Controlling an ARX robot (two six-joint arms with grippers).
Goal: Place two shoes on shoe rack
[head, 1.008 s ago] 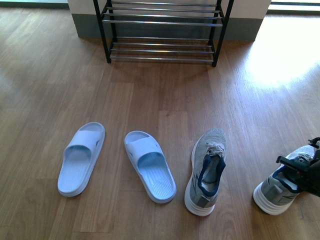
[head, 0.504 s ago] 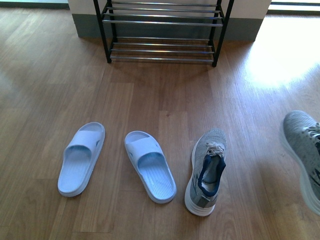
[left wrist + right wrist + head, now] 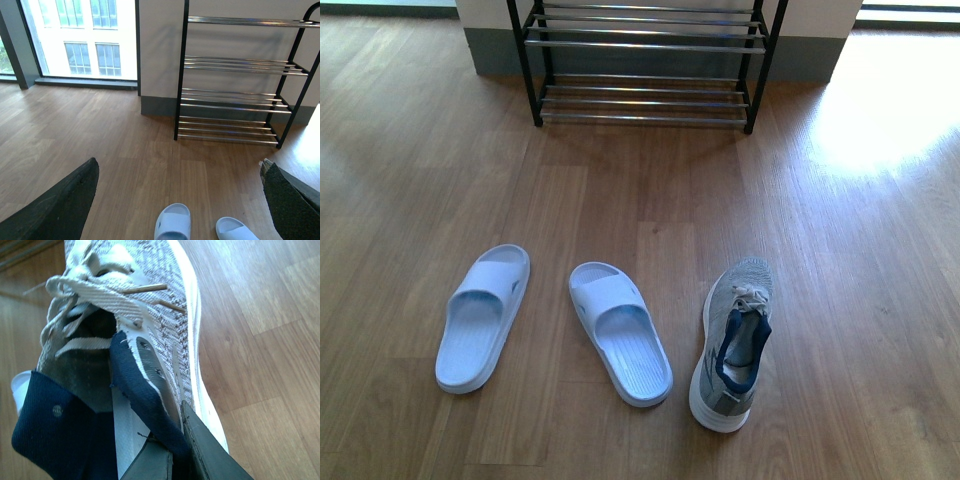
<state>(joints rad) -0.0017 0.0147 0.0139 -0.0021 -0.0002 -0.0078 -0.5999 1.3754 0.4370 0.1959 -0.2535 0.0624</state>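
One grey sneaker (image 3: 732,340) with a white sole and navy lining stands on the wood floor in the front view, toe toward the shoe rack (image 3: 645,60) at the back. The other grey sneaker (image 3: 145,305) fills the right wrist view, lifted off the floor. My right gripper (image 3: 172,452) is shut on its navy collar, one finger inside the shoe and one outside. That gripper and its shoe are out of the front view. My left gripper (image 3: 180,195) is open and holds nothing. It hangs high above the floor, facing the black and chrome rack (image 3: 235,100).
Two pale blue slides (image 3: 480,315) (image 3: 620,330) lie on the floor left of the standing sneaker; their toes (image 3: 172,222) show under my left gripper. A window (image 3: 80,35) and a grey-based wall stand behind and left of the rack.
The right-hand sneaker was lifted from the floor at the front view's right edge, swung upward, and has now left that view. The other sneaker and the slides have not moved.
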